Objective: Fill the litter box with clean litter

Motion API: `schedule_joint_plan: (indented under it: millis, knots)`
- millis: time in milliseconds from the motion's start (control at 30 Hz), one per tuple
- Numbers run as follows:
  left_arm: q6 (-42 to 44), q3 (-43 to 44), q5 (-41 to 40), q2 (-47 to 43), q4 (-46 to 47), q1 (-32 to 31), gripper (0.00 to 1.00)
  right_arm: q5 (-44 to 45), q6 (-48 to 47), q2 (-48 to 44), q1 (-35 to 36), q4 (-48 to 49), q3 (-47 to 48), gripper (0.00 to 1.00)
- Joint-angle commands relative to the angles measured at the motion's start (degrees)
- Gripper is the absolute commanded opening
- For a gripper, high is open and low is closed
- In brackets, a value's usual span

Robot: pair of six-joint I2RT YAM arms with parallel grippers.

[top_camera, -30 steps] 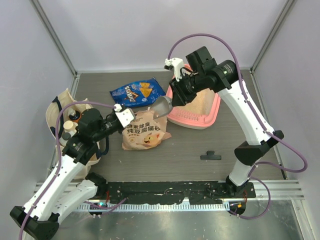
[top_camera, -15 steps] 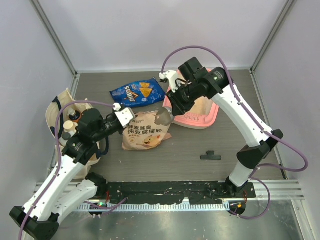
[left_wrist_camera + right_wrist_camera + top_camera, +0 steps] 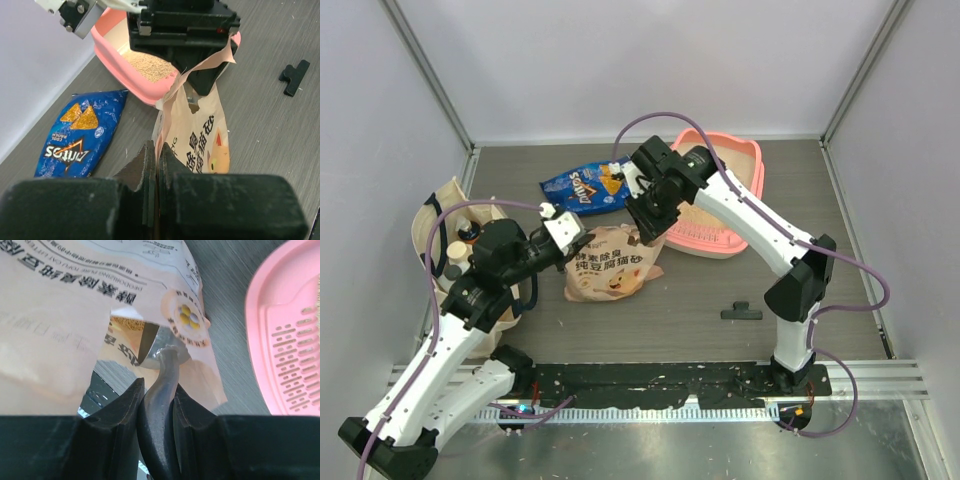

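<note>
We see the litter box (image 3: 752,165) near the back of the grey worktop (image 3: 700,290), just right of centre, and the right arm crosses above it. Some clean litter (image 3: 150,64) already lies in it. The litter bag (image 3: 610,268) lies just in front of its left end, touching or nearly so, with a blue chip bag (image 3: 582,190) beyond the bag and to the left of the box. A cream tote bag (image 3: 432,222) stands at the left edge, partly hidden behind the left arm. A black clip (image 3: 741,312) lies apart on the near right.

The chip bag reads "Doritos", and the small line under it seems to say "Cool Ranch". The litter bag carries brown Chinese characters and an orange cartoon cat. Upside down in the right wrist view is a line of small capitals that we cannot fully make out.

From above, the right pincer (image 3: 645,235) blocks our sight of the bag's mouth. The right wrist view shows its fingers pinching the grey handle of a scoop (image 3: 165,362), whose bowl reaches into the torn opening where tan granules show. It also shows the box's slotted ledge (image 3: 295,355). Only the left wrist view shows that the left pincer (image 3: 156,150) is pressed together on the bag's torn edge, holding that flap up.
</note>
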Motion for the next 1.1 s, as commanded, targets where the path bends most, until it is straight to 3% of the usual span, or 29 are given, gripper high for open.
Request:
schedule_joint_plan:
  millis: [0, 367, 600, 833, 1067]
  knots:
    - [-2.2, 4.1, 4.1, -1.6, 12.3, 0.0, 0.00, 4.9, 3.5, 2.5, -0.2, 2.7, -2.6, 0.02]
    - [-2.3, 3.8, 1.7, 0.7, 18.9, 0.0, 0.00, -5.1, 5.8, 14.8, 1.6, 4.3, 4.8, 0.01]
    - [-2.0, 3.4, 1.1, 1.8, 20.5, 0.0, 0.00, -18.3, 2.5, 15.6, -0.4, 5.4, 6.3, 0.02]
    - [0.5, 3.9, -0.5, 3.0, 20.4, 0.0, 0.00, -33.0, 4.5, 6.9, -6.8, 19.0, -6.7, 0.01]
    - [4.1, 7.6, -2.6, 4.7, 15.0, 0.1, 0.00, -45.8, 7.9, 3.9, -12.9, 25.7, -12.8, 0.02]
